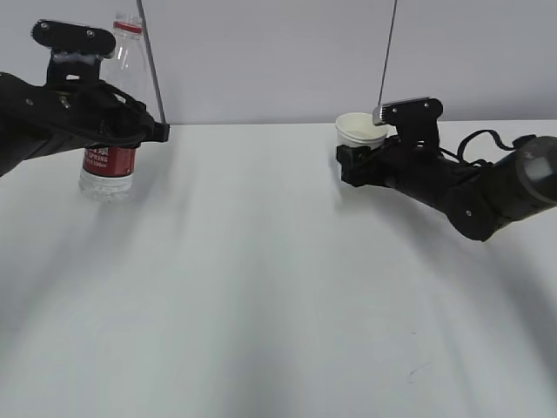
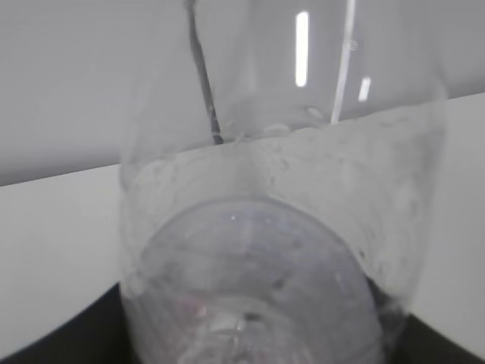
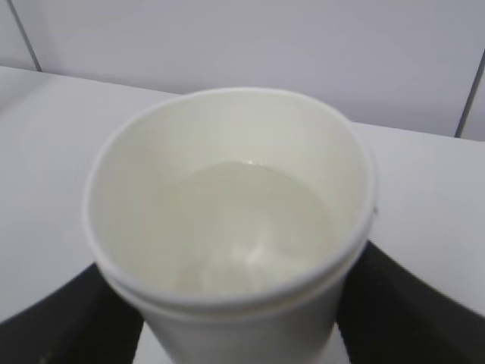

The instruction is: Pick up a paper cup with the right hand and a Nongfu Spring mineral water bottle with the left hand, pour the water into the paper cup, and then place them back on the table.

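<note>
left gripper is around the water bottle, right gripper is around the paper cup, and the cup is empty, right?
Not quite: the paper cup is not empty. The right wrist view shows clear liquid in its bottom. The rest holds: the left gripper is around the water bottle, and the right gripper is around the cup.

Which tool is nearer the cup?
Right. The right tool is at the cup, fingers on both sides; the left tool is far across the table at the bottle.

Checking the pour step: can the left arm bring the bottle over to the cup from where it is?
Probably yes. The left hand grips the bottle, the right hand holds the paper cup, and only bare table lies between them.
</note>
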Controlling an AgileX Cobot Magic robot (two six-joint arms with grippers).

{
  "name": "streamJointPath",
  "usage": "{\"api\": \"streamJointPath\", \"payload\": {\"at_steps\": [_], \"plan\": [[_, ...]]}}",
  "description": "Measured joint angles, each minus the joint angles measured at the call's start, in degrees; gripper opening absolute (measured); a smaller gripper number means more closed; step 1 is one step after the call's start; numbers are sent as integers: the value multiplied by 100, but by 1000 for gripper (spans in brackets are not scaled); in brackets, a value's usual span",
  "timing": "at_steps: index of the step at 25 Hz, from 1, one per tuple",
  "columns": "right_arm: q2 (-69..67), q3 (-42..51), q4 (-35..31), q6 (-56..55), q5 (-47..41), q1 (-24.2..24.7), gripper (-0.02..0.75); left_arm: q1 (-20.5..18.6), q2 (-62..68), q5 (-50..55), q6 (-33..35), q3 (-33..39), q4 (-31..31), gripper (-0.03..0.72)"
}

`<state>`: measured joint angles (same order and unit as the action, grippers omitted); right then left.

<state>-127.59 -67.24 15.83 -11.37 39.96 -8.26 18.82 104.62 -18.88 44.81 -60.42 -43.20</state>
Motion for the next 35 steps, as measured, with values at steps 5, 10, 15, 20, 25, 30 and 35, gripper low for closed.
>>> {"api": "streamJointPath", "payload": {"at_steps": [5, 10, 15, 20, 25, 30, 35], "plan": [[-228, 0, -407, 242, 463, 0, 524, 0, 0, 0, -6, 0, 0, 386], [-468, 0, -686, 413, 677, 0, 524, 0, 5, -6, -16, 0, 0, 386], [-526, 0, -826, 459, 872, 0, 524, 0, 31, -6, -16, 0, 0, 386], [-714, -10, -857, 481, 1179, 0, 524, 0, 37, -11, -16, 0, 0, 386], [-743, -10, -857, 481, 1265, 8, 524, 0, 37, -11, -16, 0, 0, 386], [-743, -10, -857, 560, 1265, 8, 524, 0, 37, -11, -16, 0, 0, 386], [-746, -10, -938, 598, 1265, 8, 543, 0, 37, -11, -16, 0, 0, 386]]}}
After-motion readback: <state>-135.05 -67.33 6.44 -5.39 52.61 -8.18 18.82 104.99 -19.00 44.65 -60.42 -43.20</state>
